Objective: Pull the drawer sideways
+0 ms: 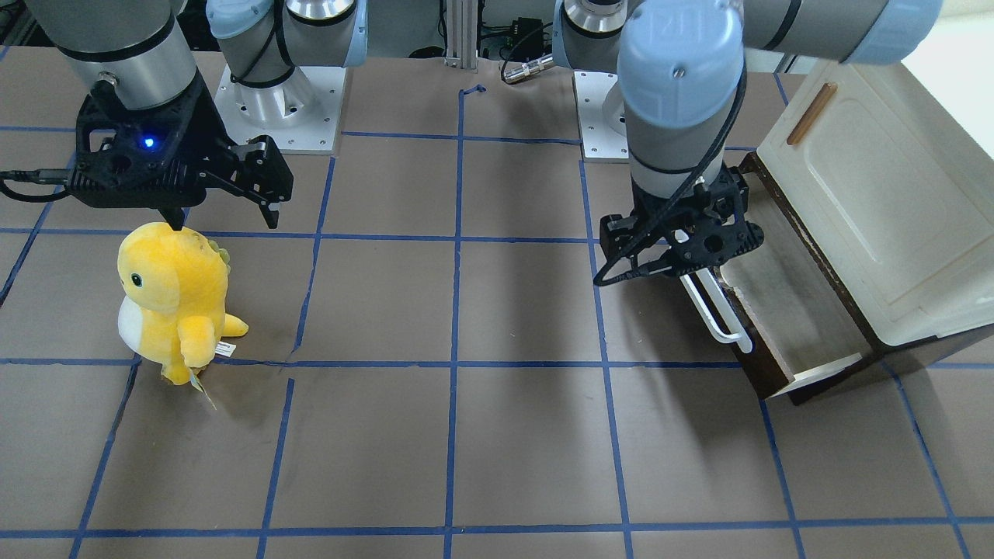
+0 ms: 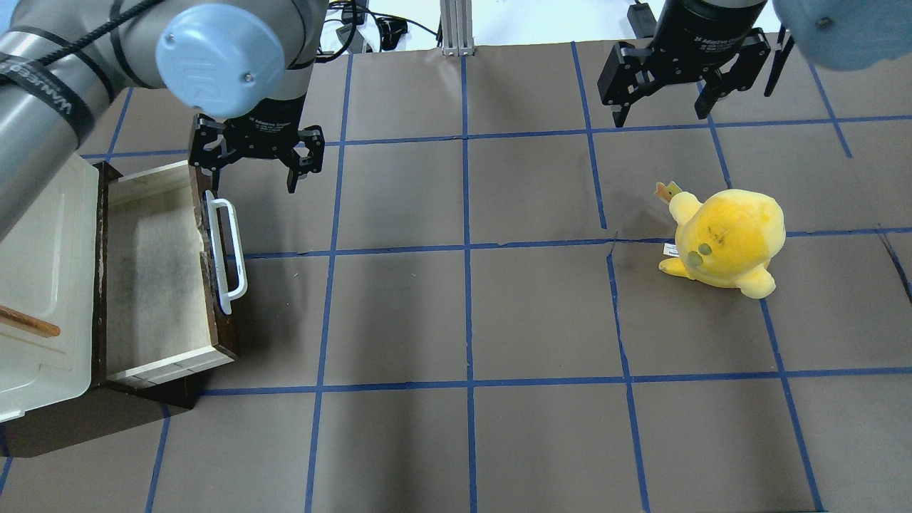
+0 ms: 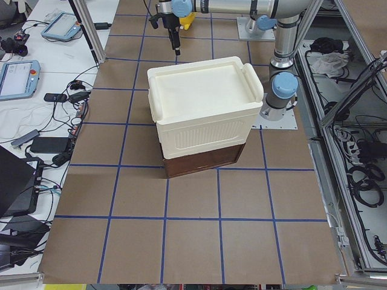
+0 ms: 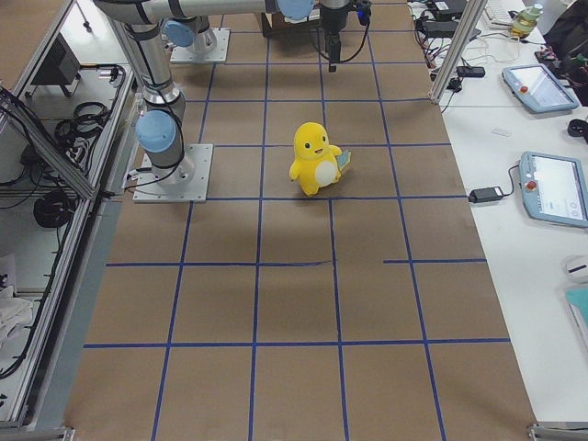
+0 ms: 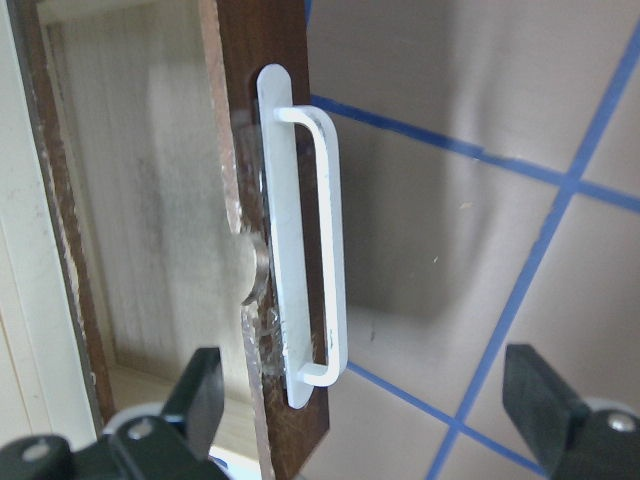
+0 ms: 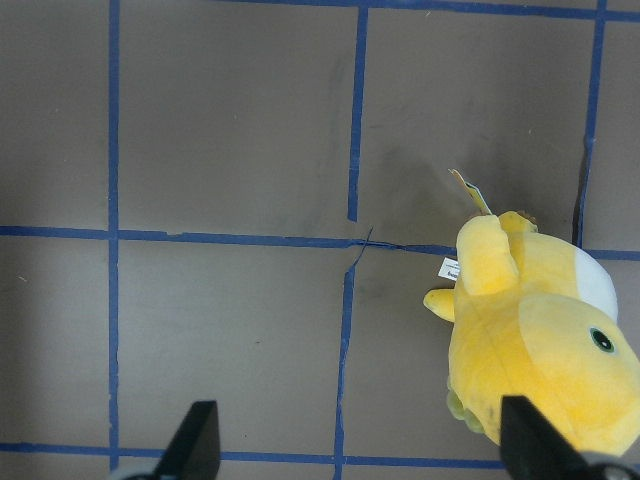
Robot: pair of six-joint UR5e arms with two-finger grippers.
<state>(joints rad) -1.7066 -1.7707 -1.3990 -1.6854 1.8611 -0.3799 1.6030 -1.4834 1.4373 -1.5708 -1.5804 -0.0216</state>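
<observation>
The drawer [image 2: 149, 271] stands pulled out of the cream cabinet [image 2: 35, 285] at the table's left. Its dark brown front panel [image 5: 255, 100] carries a long white bar handle [image 2: 226, 256], which also shows in the left wrist view [image 5: 325, 250] and the front-facing view [image 1: 714, 310]. My left gripper [image 2: 247, 184] is open and empty over the robot-side end of the handle. In the left wrist view [image 5: 370, 400] one finger hangs over the drawer's inside and the other over the table. My right gripper [image 2: 659, 114] is open and empty, far from the drawer.
A yellow plush toy [image 2: 727, 239] stands on the table's right half, just in front of the right gripper [image 1: 224, 219]. The cabinet [image 1: 877, 210] sits on the left half of the brown, blue-taped table [image 2: 463, 320].
</observation>
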